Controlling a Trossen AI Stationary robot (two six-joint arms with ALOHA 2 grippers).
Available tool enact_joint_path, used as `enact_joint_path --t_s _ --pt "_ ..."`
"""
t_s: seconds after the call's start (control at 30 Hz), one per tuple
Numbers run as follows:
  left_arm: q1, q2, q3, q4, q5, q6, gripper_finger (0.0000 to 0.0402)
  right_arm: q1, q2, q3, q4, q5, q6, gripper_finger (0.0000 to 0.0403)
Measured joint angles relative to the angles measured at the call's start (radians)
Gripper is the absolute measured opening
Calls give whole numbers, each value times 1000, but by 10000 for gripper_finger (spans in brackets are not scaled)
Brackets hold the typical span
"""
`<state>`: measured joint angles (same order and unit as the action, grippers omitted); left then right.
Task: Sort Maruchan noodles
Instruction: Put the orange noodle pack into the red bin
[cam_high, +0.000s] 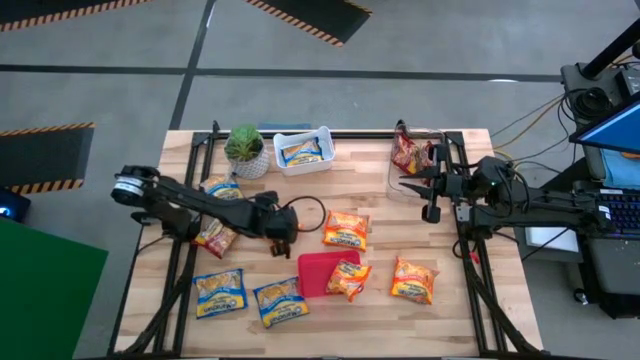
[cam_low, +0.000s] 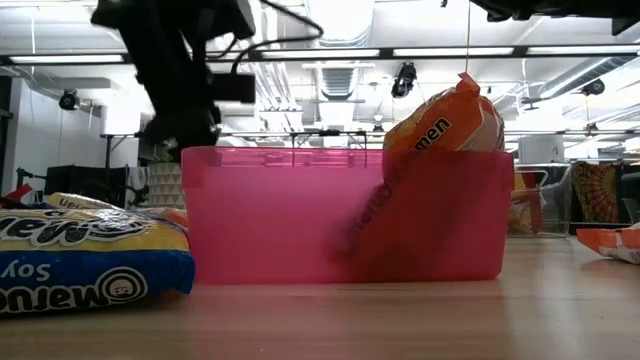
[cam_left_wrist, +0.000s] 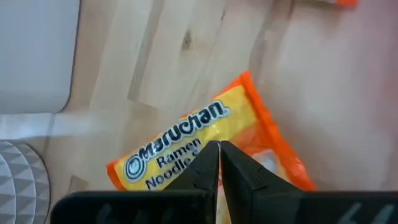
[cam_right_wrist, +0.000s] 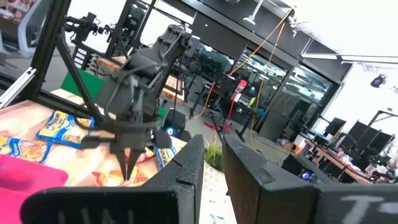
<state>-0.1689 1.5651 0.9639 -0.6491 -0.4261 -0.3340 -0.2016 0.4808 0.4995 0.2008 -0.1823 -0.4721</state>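
The Maruchan noodles were only partly sorted, as far as I could judge. One orange-yellow packet (cam_high: 347, 279) leaned on its edge in the pink bin (cam_high: 312, 272) near the front of the table, poking above the rim. One blue-and-yellow packet (cam_high: 300, 152) lay in the white bin (cam_high: 322, 138) at the back, beside a small potted plant (cam_high: 244, 146). A dark red packet (cam_high: 409, 152) stood in the clear bin (cam_high: 440, 133) at the back on the right.

The rest lay loose on the wood: an orange-yellow packet (cam_high: 346, 228) in the middle, another (cam_high: 413, 280) to the right of the pink bin, two blue-and-yellow ones (cam_high: 219, 293) (cam_high: 280, 301) at the front left, a dark red one (cam_high: 214, 238) under the left arm and a further blue-and-yellow packet (cam_high: 221, 186) behind it. So most of the work seemed left to do.

The left gripper (cam_high: 283, 228) hung just left of the middle orange-yellow packet with its fingers pressed together on nothing; in its wrist view the closed tips sat over that packet (cam_left_wrist: 205, 146). The right gripper (cam_high: 408, 184) waited at the back right, near the clear bin, fingers nearly closed and empty.

On the packet under the left wrist I could read "Maruchan Ramen Noodle". At table height, the packet in the pink bin showed "men", and an upside-down blue-and-yellow packet (cam_low: 85, 262) showed "Soy".
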Motion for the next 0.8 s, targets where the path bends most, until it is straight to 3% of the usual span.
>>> enact_joint_path --t_s 0.23,0.4,0.57,0.8 --pt "-7 -148 -29 -30 164 15 0 0 0 0 -1 0 0 47" --pt "17 -281 -126 4 138 -32 0 0 0 0 -3 0 0 47" --pt "18 -366 -237 32 38 -134 2 0 0 0 -3 1 -4 47" --pt "15 -356 -261 32 143 -103 66 0 0 0 -9 1 -13 47"
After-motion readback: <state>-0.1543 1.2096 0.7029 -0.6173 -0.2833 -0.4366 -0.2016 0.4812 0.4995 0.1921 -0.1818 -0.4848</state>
